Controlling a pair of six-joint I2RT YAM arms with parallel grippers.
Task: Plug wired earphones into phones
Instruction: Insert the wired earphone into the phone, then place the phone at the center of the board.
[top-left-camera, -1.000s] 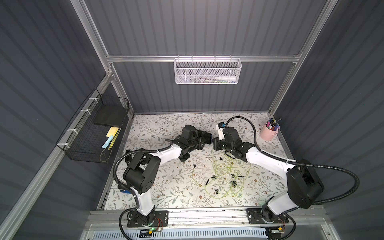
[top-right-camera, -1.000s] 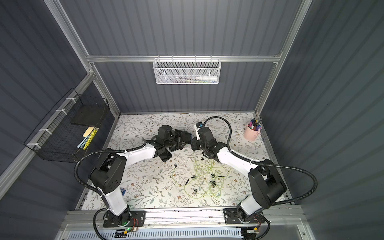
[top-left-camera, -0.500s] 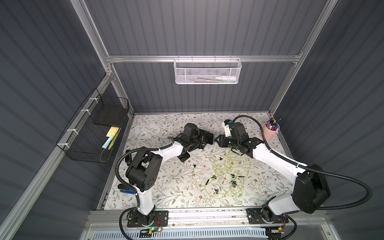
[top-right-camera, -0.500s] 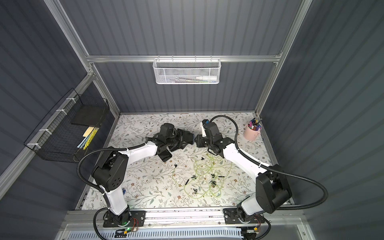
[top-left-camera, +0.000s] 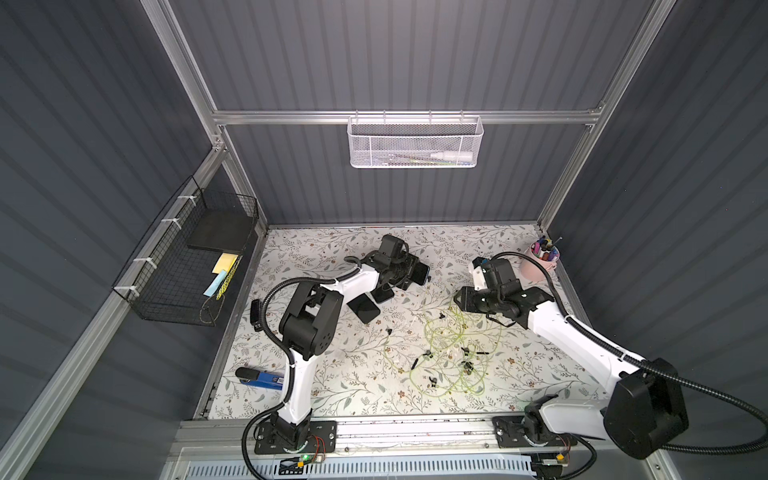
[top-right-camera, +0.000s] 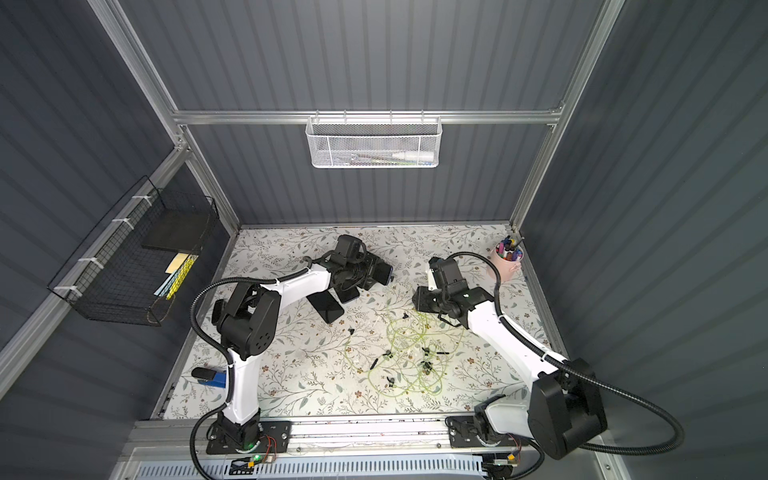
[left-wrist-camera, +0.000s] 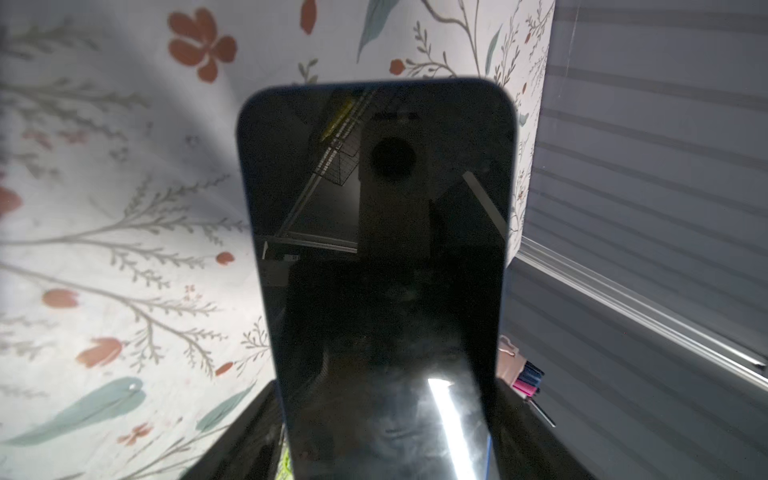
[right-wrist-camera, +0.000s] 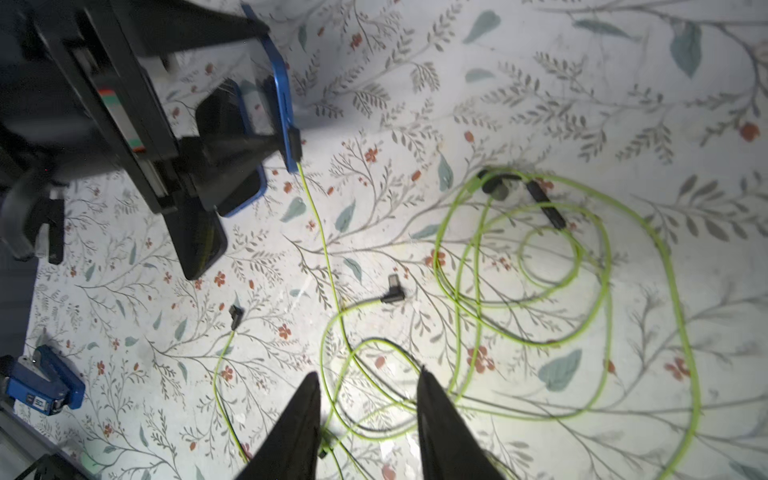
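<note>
A black plug (right-wrist-camera: 293, 143) of the wired earphones (right-wrist-camera: 540, 249) sits at the edge of a blue-cased phone (left-wrist-camera: 374, 249). My left gripper (top-left-camera: 406, 271) clasps this phone by its sides, raised on edge above the flowered table (top-left-camera: 316, 249). I cannot tell whether the plug is fully home. Its yellow-green cable drops to the table and runs into the loose heap of loops near the middle. My right gripper (right-wrist-camera: 366, 374) hangs over that heap, fingers parted with nothing between them, and a loop lies directly beneath.

What could go wrong, as I judge it: the cables overlap, so lifting a spare plug (right-wrist-camera: 392, 291) could drag neighbouring loops. That could tighten the plugged cable and pull it out of the phone. Closing my right fingers carelessly could also pinch the wrong strand.

A second phone (top-left-camera: 364, 308) and a third phone (top-left-camera: 383, 295) lie flat, just beside each other. Both are partly under my left arm, which blocks a clear reach to them. Well apart are a pink pen cup (top-left-camera: 544, 266) in the far corner and a blue stapler (top-left-camera: 262, 379) near the front edge. A black wire basket (top-left-camera: 187, 266) and a white mesh basket (top-left-camera: 415, 141) hang on the walls.
</note>
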